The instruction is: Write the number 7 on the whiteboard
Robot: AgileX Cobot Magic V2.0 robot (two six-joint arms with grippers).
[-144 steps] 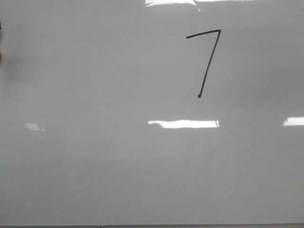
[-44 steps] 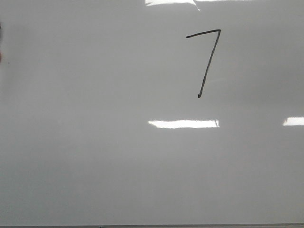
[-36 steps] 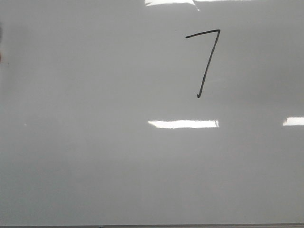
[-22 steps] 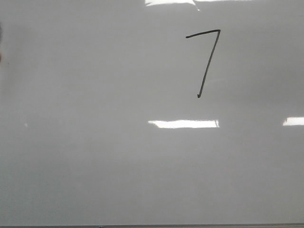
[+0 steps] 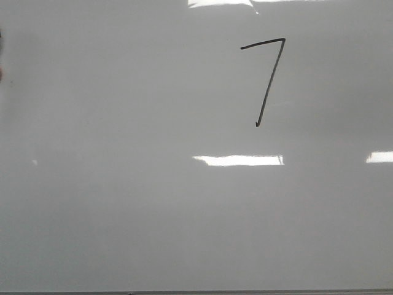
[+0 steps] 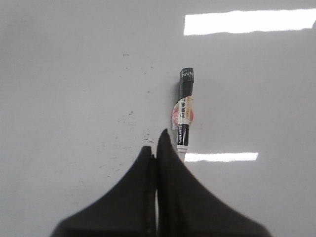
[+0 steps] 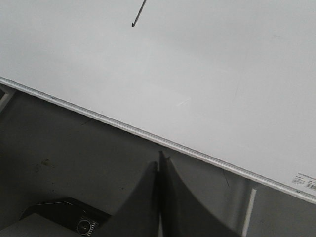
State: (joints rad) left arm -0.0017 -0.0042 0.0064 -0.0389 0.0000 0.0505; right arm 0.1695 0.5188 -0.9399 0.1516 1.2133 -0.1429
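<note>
The number 7 (image 5: 265, 80) is a thin black line at the upper right of the whiteboard (image 5: 153, 215). The lower tip of its downstroke (image 7: 139, 14) shows in the right wrist view. My left gripper (image 6: 157, 148) is shut with nothing between its fingers, above the whiteboard (image 6: 74, 74). A black-and-white marker (image 6: 183, 111) with a round pink object under it lies on the board just past the fingertips, its near end hidden behind one finger. My right gripper (image 7: 160, 158) is shut and empty, over the dark table beside the board's framed edge (image 7: 148, 134). Neither gripper shows in the front view.
Bright rectangular light reflections (image 5: 238, 160) lie on the board. A dark tabletop (image 7: 59, 163) lies beyond the board's edge, with a black device (image 7: 74, 219) on it and a white strip (image 7: 248, 212) near the right gripper.
The 7 and the board are unchanged. A faint small reflection at the left of the board has faded.
</note>
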